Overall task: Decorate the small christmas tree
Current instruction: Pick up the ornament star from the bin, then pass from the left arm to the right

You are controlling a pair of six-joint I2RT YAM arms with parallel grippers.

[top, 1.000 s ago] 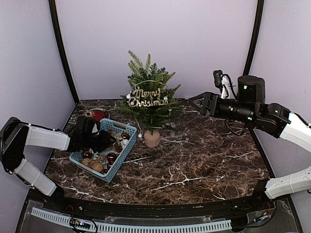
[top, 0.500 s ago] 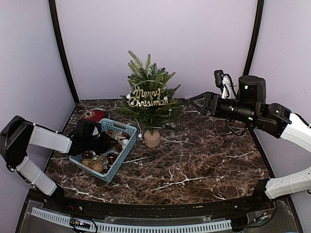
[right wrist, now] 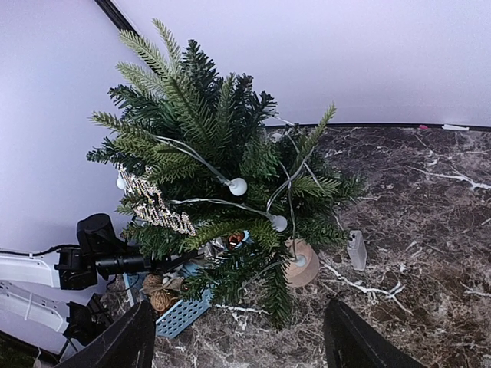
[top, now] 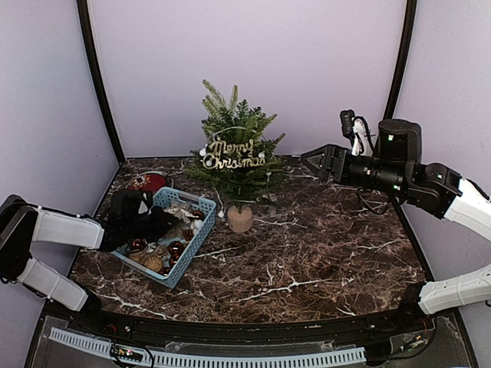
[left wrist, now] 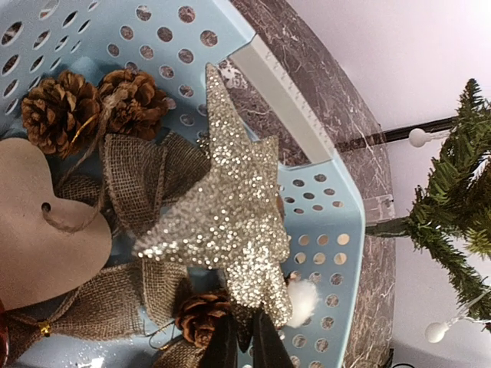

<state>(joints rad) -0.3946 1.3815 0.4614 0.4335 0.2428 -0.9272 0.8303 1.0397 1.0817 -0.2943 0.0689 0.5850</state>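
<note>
At table's rear centre, tree: small christmas tree, bushy green fir on pale wooden base, upright, just right of perforated blue plastic basket.
Left gripper: in basket, pinching glittery silver star, left of tree.
Right gripper: fingers spread, holding nothing, hovering right of tree, apart.
Room: dark marble table spans front and right.

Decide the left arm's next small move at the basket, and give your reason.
Probably lift straight up a little. The left gripper looks closed on the lower point of the glitter star, which lies over burlap bows inside the blue basket; raising it clears the rim before the small christmas tree.
</note>
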